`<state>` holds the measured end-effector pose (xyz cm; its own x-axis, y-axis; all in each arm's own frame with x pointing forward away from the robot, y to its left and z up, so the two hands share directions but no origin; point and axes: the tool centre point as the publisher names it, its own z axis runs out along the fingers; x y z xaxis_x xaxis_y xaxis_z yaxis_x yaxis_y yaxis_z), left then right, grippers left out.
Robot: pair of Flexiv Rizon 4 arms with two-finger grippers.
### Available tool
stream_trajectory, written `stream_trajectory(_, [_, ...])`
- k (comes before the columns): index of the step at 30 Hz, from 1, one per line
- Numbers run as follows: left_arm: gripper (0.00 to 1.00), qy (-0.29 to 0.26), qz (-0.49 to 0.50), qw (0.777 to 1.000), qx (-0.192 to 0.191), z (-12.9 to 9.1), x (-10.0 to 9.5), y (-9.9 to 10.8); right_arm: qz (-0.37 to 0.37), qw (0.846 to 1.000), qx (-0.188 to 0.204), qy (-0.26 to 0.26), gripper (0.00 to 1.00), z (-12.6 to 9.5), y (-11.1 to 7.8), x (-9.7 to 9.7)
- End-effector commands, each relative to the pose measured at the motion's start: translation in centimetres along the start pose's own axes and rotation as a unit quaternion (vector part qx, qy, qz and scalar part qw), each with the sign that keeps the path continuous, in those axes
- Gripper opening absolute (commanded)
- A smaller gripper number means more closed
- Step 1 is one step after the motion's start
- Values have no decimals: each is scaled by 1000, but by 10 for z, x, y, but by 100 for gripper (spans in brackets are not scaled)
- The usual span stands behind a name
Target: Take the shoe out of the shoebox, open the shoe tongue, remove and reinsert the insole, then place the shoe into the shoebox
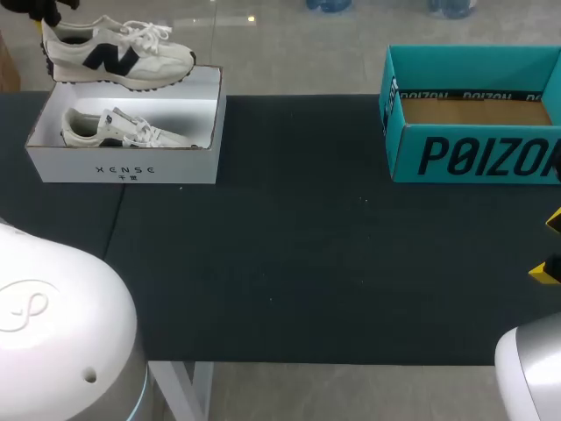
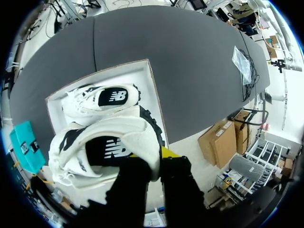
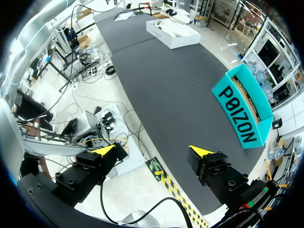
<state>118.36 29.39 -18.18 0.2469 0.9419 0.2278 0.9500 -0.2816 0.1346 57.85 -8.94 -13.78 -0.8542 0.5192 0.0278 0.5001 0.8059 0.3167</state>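
A white sneaker with a dark logo (image 1: 114,57) hangs above the back edge of the white shoebox (image 1: 123,167), with my left gripper (image 1: 44,28) shut on its heel. In the left wrist view the held sneaker (image 2: 104,147) fills the space ahead of the left gripper (image 2: 154,159), and one yellow fingertip (image 2: 168,152) shows beside the heel. A second matching sneaker (image 1: 118,130) (image 2: 99,99) stands upright inside the white shoebox (image 2: 149,85). My right gripper (image 1: 550,246) (image 3: 152,150) stands open and empty at the table's right edge, far from the shoes.
An open teal cardboard box (image 1: 473,153) (image 3: 242,109) stands at the back right, with a bare brown floor inside. The black table mat (image 1: 289,246) stretches between the two boxes.
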Motion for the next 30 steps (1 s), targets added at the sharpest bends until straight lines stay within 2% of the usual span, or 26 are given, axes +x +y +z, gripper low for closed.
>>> stream_trajectory(1, [0, -2, 7, 1000, 21, 15, 7, 38, 0, 1000, 4, 3, 100, -2, 3, -2])
stream_trajectory(9, [0, 9, 11, 1000, 19, 23, 4, 60, 0, 1000, 4, 3, 100, -2, 3, -2])
stream_trajectory(30, [0, 23, 13, 999, 24, 24, 2, 62, 0, 1000, 4, 3, 100, -2, 3, -2])
